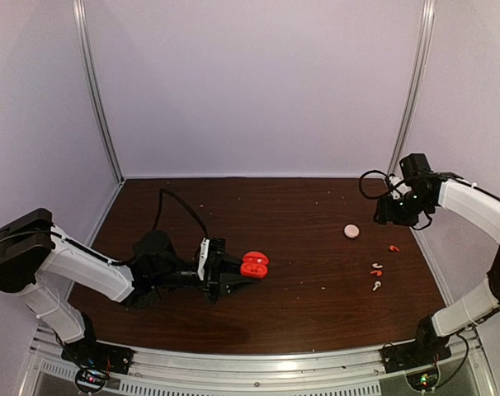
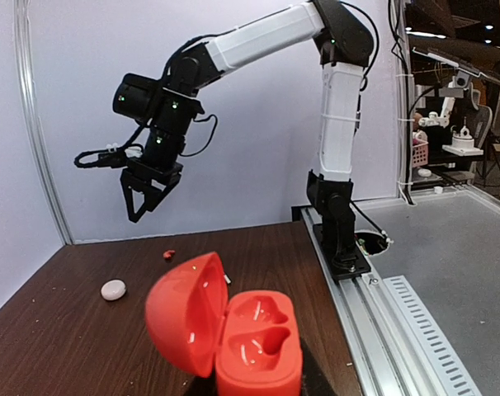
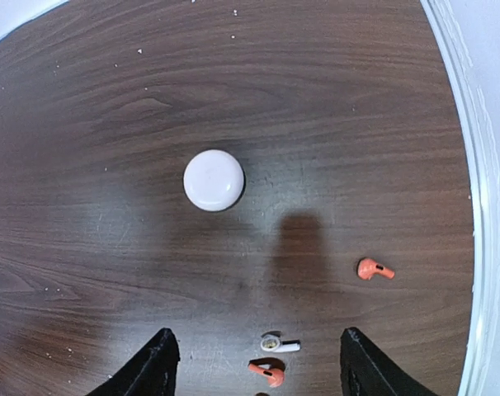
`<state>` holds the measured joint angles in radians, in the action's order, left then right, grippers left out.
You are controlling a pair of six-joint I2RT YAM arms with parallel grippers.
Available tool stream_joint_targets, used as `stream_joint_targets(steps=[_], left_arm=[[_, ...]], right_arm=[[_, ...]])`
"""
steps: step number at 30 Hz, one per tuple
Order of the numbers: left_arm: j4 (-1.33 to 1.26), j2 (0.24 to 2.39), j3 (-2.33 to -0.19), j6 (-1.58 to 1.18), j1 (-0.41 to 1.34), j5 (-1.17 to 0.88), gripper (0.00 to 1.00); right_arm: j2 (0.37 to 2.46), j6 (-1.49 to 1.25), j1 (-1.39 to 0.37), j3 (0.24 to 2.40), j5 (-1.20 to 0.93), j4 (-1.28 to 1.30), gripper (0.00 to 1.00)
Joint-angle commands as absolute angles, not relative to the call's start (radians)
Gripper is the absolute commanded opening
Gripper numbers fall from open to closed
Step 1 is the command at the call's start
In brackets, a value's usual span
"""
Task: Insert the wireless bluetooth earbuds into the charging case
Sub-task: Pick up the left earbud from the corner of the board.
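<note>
My left gripper (image 1: 232, 272) is shut on the open red charging case (image 1: 255, 264) and holds it well above the table, left of centre. In the left wrist view the case's lid (image 2: 182, 313) stands up at the left and its base (image 2: 258, 342) shows two empty wells. Two red-orange earbuds (image 3: 375, 269) (image 3: 267, 372) and a white earbud (image 3: 280, 344) lie on the table under my right gripper (image 3: 257, 333). It is open, empty and raised well above them. In the top view the earbuds (image 1: 377, 271) lie at the right, with another white one (image 1: 376, 285).
A closed round white case (image 1: 351, 232) lies at the right, far of the earbuds, and also shows in the right wrist view (image 3: 214, 180). A black cable (image 1: 180, 206) trails behind the left arm. The table's right rail (image 3: 479, 206) runs close to the earbuds.
</note>
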<state>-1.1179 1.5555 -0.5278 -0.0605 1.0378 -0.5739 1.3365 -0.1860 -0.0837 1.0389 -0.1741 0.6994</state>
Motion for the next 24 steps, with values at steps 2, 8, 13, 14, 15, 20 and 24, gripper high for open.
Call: stream_joint_targets(steps=[2, 8, 13, 14, 15, 20, 24], left_arm=[[-1.244, 1.573, -0.508, -0.095, 1.007, -0.633, 0.0], [-1.262, 1.58, -0.521, -0.129, 0.996, -0.644, 0.0], [-1.27, 1.581, -0.525, -0.132, 0.994, -0.657, 0.0], [-1.271, 1.581, -0.526, -0.134, 0.994, -0.657, 0.0], [-1.272, 1.58, -0.527, -0.137, 0.994, -0.657, 0.0], [-1.298, 1.585, -0.525, -0.159, 0.994, -0.664, 0.0], [-1.309, 1.585, -0.528, -0.169, 0.993, -0.679, 0.0]], right_arm=[[1.455, -0.076, -0.114, 1.154, 0.023, 0.778, 0.67], [1.481, -0.047, -0.116, 1.085, 0.108, 0.759, 0.66], [1.565, -0.042, -0.129, 1.087, 0.154, 0.77, 0.65], [1.581, -0.045, -0.132, 1.092, 0.169, 0.778, 0.65], [1.595, -0.047, -0.133, 1.095, 0.184, 0.782, 0.65], [1.619, -0.049, -0.132, 1.088, 0.245, 0.775, 0.65], [1.677, -0.045, -0.129, 1.103, 0.258, 0.78, 0.64]])
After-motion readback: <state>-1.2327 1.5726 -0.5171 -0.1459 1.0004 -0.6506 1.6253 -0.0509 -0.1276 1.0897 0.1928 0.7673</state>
